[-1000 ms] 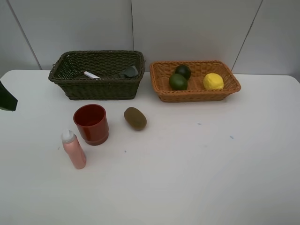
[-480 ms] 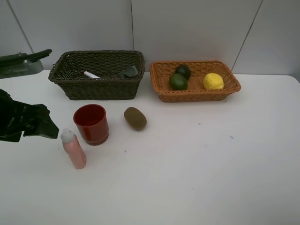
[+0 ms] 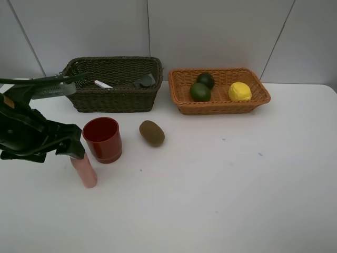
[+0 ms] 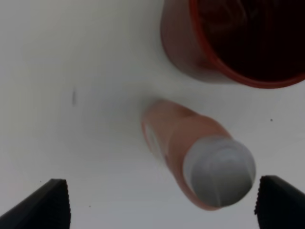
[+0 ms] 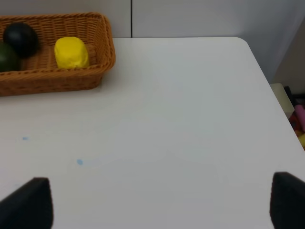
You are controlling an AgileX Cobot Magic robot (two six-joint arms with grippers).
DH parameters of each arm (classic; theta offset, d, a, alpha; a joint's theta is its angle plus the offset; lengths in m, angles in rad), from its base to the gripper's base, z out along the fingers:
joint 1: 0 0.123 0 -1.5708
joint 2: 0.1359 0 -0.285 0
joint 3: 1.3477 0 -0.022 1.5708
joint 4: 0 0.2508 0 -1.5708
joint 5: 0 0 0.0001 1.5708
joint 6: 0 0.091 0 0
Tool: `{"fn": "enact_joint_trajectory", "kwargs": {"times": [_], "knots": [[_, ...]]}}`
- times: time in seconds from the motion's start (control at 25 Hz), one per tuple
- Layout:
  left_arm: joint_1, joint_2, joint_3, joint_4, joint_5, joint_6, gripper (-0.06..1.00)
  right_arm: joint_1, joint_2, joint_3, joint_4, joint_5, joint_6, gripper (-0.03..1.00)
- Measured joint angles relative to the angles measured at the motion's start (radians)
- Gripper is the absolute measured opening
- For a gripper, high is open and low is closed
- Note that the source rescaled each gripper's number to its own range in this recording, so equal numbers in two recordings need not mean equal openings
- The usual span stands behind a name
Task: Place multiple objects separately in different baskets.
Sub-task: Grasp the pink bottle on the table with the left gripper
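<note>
My left fingers (image 4: 47, 205) stand wide apart above the standing pink spray bottle (image 4: 190, 148) (cap nearer one finger), beside the red cup (image 4: 183, 45); right fingers (image 5: 24, 205) spread too.

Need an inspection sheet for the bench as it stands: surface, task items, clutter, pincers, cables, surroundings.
Surface: white table, with a few small blue specks.
Job's things: dark basket holds white marker and dark grey bottle. The orange basket holds lemon, lime and mangosteen. Loose on the table: kiwi, red cup, pink spray bottle.
Clutter: nothing seen.
Pincers: left pincer open, straddling the pink spray bottle's cap, no contact seen. The right pincer is open and empty, over bare table.
Cables: nothing seen.
Surroundings: grey panelled wall; coloured items beyond the table's edge, too small to tell.
</note>
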Motion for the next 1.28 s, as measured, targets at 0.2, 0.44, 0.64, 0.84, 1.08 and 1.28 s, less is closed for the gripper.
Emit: {"fn": "enact_joint_trajectory", "kwargs": {"times": [0.2, 0.44, 0.64, 0.84, 1.08, 1.28], "knots": [[-0.045, 0.018, -0.004, -0.007, -0.045, -0.007, 0.98, 0.000, 0.000, 0.000, 0.000, 0.000, 0.000, 1.00], [-0.048, 0.072, -0.004, -0.022, -0.047, -0.007, 0.90, 0.000, 0.000, 0.000, 0.000, -0.001, 0.000, 1.00], [-0.048, 0.082, -0.004, -0.022, -0.043, -0.009, 0.89, 0.000, 0.000, 0.000, 0.000, -0.001, 0.000, 1.00], [-0.049, 0.084, -0.004, -0.012, -0.043, -0.015, 0.89, 0.000, 0.000, 0.000, 0.000, -0.001, 0.000, 1.00], [-0.049, 0.153, -0.005, -0.003, -0.049, -0.019, 0.89, 0.000, 0.000, 0.000, 0.000, -0.001, 0.000, 1.00], [-0.049, 0.225, -0.005, -0.003, -0.065, -0.020, 0.89, 0.000, 0.000, 0.000, 0.000, -0.001, 0.000, 1.00]]}}
